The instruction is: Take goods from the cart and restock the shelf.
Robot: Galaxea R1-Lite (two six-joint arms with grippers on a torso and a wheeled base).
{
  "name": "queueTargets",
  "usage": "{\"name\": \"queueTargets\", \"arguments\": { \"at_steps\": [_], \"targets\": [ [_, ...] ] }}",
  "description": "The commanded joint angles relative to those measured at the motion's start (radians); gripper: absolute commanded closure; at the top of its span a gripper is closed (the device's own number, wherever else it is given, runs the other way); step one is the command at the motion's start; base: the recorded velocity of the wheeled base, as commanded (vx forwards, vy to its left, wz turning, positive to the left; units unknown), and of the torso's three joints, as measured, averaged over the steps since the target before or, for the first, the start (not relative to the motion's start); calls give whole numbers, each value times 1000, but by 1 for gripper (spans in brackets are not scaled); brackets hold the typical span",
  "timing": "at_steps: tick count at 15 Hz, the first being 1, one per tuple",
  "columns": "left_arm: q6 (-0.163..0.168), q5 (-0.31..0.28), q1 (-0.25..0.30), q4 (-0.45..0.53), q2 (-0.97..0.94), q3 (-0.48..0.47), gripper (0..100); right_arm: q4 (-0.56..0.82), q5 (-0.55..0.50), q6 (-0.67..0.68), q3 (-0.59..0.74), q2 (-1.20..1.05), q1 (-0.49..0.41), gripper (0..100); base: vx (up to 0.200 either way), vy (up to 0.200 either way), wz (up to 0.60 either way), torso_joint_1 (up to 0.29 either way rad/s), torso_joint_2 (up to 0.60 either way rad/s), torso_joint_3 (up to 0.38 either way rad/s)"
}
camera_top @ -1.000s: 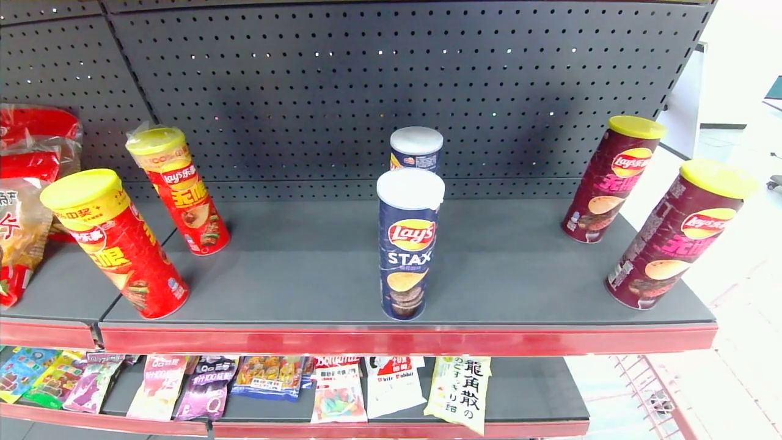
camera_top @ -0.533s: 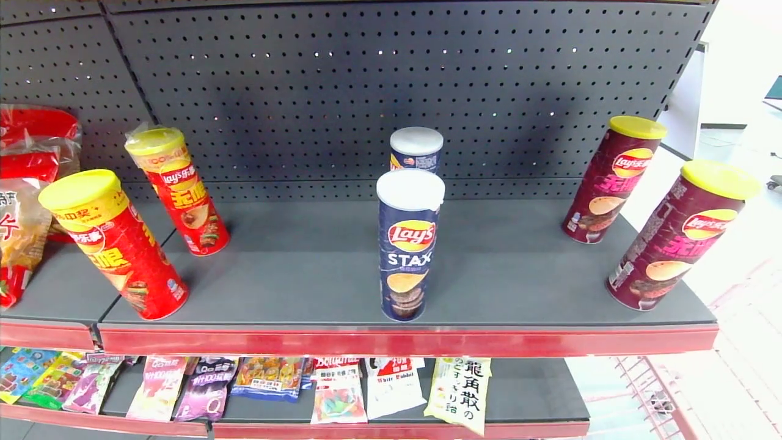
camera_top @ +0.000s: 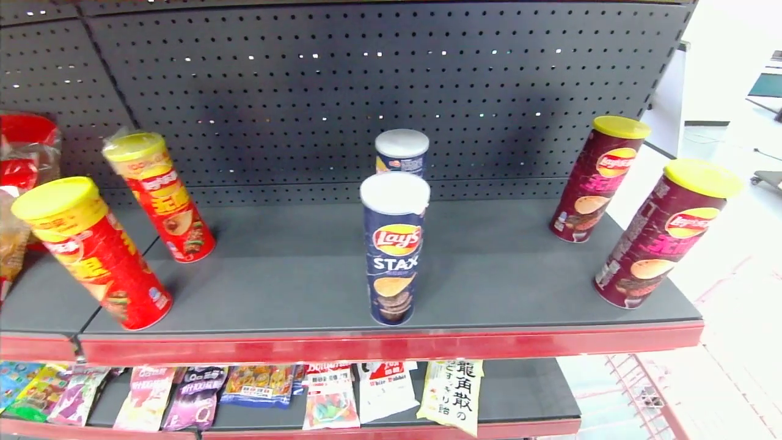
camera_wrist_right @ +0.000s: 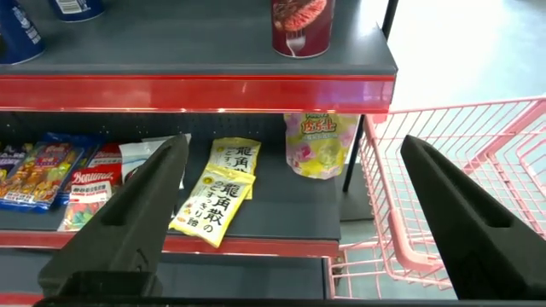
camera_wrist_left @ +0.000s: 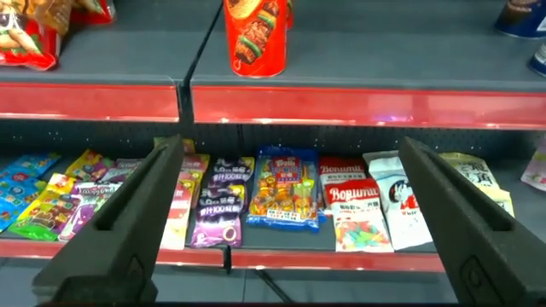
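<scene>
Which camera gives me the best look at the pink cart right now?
The right wrist view: the cart shows its wire rim and side beside the end of the shelf. The head view catches a corner of its wire low down. The left wrist view faces the snack bags.

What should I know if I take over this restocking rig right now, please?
Left pincer: open, empty, facing snack bags on the lower shelf.
Right pincer: open, empty.
The pink cart stands past the shelves' right end.
The upper shelf holds two red cans, two blue cans and two maroon cans, all standing.
Left to do: take goods from the cart; nothing is in hand.
</scene>
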Motion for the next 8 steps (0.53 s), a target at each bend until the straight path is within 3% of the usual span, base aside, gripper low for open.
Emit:
{"name": "queueTargets", "arguments": {
  "at_steps": [1, 8],
  "targets": [
    [-1, 0, 1, 0, 1, 0, 0, 0, 0, 0, 0, 0, 0, 0, 0, 0, 0, 0, 0, 0],
    [-1, 0, 1, 0, 1, 0, 0, 0, 0, 1, 0, 0, 0, 0, 0, 0, 0, 0, 0, 0]
  ]
}}
